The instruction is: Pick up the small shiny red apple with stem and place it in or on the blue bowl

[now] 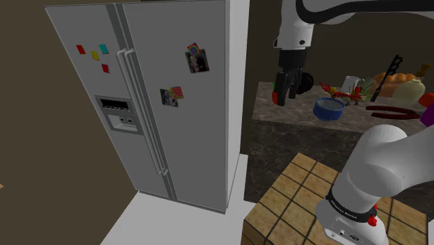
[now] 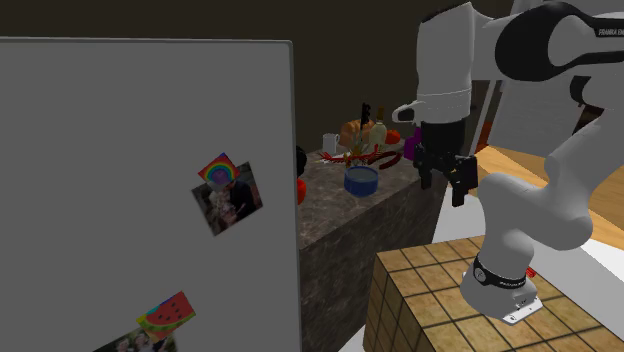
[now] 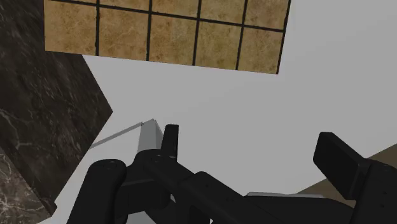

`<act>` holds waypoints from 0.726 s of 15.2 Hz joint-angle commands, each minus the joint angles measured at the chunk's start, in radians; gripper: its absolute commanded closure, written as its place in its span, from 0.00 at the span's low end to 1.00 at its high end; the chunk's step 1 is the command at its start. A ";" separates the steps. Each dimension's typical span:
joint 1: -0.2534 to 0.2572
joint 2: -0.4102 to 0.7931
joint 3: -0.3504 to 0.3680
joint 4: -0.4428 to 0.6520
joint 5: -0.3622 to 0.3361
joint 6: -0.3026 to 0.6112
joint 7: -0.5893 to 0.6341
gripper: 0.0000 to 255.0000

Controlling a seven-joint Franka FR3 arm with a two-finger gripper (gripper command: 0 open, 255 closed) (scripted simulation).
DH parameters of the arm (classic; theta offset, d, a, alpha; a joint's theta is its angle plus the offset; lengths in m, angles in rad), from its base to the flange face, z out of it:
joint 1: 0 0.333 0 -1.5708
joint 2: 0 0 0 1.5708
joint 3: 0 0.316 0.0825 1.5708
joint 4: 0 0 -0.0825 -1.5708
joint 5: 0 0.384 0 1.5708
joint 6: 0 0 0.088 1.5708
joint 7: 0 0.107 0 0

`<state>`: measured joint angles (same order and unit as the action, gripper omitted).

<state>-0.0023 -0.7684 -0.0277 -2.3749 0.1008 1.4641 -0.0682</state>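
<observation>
The small red apple [image 1: 276,92] lies at the near end of the dark stone counter [image 1: 362,120]; in the second exterior view the apple [image 2: 301,186] peeks out past the fridge's edge. The blue bowl [image 1: 328,108] [image 2: 361,180] stands further along the counter, upright, nothing showing inside. My black gripper [image 1: 292,94] [image 2: 443,185] hangs in the air beside the counter, over the gap between it and the tiled stand. In the wrist view the gripper [image 3: 254,149] is open, with only grey floor between its fingers [image 3: 168,137].
A tall grey fridge [image 1: 174,104] with magnets and photos stands at the shoulder view's left. Behind the bowl the counter carries a red spiky thing [image 1: 341,90], a white mug [image 1: 352,82], orange food [image 1: 393,78] and a purple item [image 1: 429,111]. The tiled stand [image 2: 430,290] is below me.
</observation>
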 commanded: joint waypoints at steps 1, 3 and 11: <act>0.000 0.000 0.000 0.000 0.000 0.000 0.000 0.00; -0.013 0.021 -0.031 -0.015 -0.039 0.035 -0.047 0.00; -0.063 0.153 -0.157 -0.031 -0.178 0.191 -0.221 0.00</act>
<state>-0.0590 -0.6398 -0.1677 -2.4103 -0.0597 1.6323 -0.2657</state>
